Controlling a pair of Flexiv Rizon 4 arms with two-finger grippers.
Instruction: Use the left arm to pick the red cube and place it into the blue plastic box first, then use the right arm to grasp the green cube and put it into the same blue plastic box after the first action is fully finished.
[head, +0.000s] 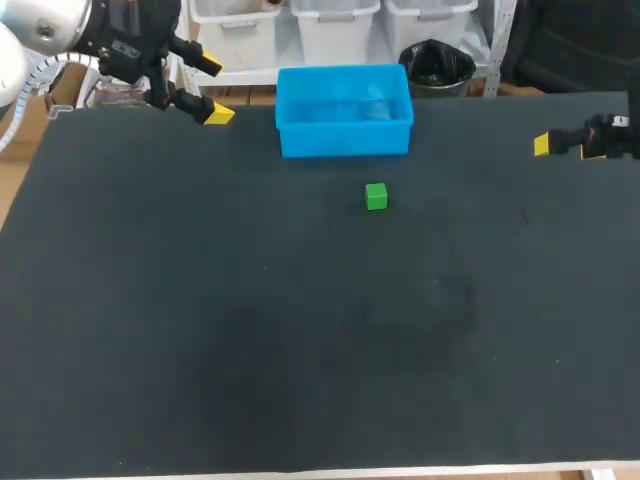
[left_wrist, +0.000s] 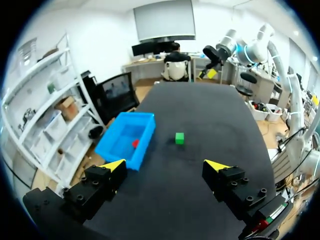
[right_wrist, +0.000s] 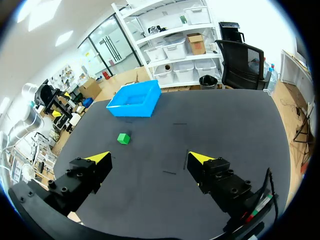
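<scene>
The blue plastic box (head: 344, 125) stands at the table's far middle. In the left wrist view the red cube (left_wrist: 135, 143) lies inside the blue plastic box (left_wrist: 124, 150). The green cube (head: 376, 196) rests on the mat just in front of the box, also visible as the green cube (left_wrist: 179, 138) and the green cube (right_wrist: 123, 138). My left gripper (head: 211, 88) hangs open and empty at the far left, left of the box. My right gripper (head: 566, 146) sits at the far right edge, open and empty in its wrist view (right_wrist: 150, 161). From there the blue box (right_wrist: 135, 105) lies beyond the cube.
The black mat (head: 300, 340) covers the whole table, and its near half is bare. The far edge of the table runs just behind the box.
</scene>
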